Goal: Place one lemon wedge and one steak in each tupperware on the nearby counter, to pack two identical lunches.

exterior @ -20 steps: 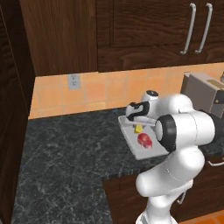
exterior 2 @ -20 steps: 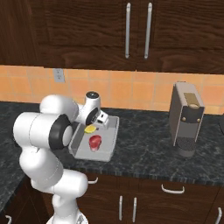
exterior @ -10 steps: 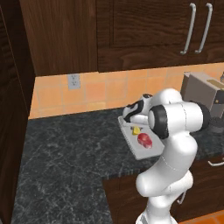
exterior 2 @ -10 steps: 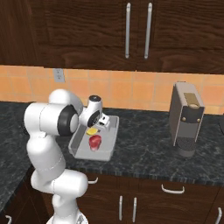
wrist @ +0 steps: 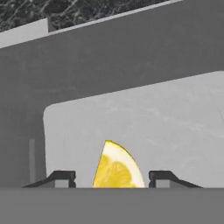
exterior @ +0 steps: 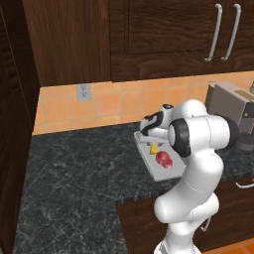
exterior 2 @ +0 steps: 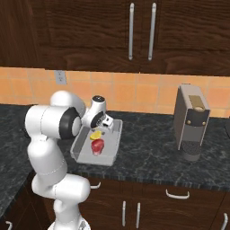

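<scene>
gripper (wrist: 111, 178) fingers spread, lemon wedge (wrist: 116, 167) standing between the tips with a gap on each side (not pinched). the wedge sits on the floor of the tupperware (exterior 2: 82, 152), just beside the steak (exterior 2: 97, 146), on the counter (exterior 2: 148, 157).

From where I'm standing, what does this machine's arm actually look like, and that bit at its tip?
The arm is built of glossy white rounded segments, thick and tube-like, joined by dark black rings at the joints. No loose cables or markings show. The end effector has a white body with a black cap, seen in the base views, and ends in two small dark finger tips with paler grey pads.
</scene>
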Tool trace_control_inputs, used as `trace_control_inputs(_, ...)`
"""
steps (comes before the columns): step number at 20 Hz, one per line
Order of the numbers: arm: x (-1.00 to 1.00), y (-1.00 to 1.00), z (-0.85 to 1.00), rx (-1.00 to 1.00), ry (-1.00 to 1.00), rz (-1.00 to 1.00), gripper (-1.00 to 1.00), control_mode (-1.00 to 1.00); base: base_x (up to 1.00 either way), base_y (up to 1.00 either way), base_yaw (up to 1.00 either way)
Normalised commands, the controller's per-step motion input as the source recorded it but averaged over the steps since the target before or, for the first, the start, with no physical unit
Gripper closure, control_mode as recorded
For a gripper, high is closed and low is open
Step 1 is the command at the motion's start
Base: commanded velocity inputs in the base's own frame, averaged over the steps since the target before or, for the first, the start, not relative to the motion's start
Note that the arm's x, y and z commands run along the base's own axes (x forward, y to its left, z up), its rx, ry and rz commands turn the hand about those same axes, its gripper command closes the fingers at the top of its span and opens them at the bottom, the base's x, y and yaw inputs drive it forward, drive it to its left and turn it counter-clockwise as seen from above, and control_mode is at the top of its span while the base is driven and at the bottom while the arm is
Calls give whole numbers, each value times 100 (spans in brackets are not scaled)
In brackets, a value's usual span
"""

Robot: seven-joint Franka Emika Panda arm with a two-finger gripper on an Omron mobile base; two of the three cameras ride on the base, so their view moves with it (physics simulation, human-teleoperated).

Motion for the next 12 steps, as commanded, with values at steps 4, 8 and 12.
trace_control_inputs(4, -27, 0, 37, 0, -2, 0, -100, -100, 0, 0, 0)
trace_control_inputs(8, -47, 0, 49, 0, -1, 0, -100, -100, 0, 0, 0)
trace_control_inputs(12, -67, 0, 70, 0, 0, 0, -100, -100, 0, 0, 0)
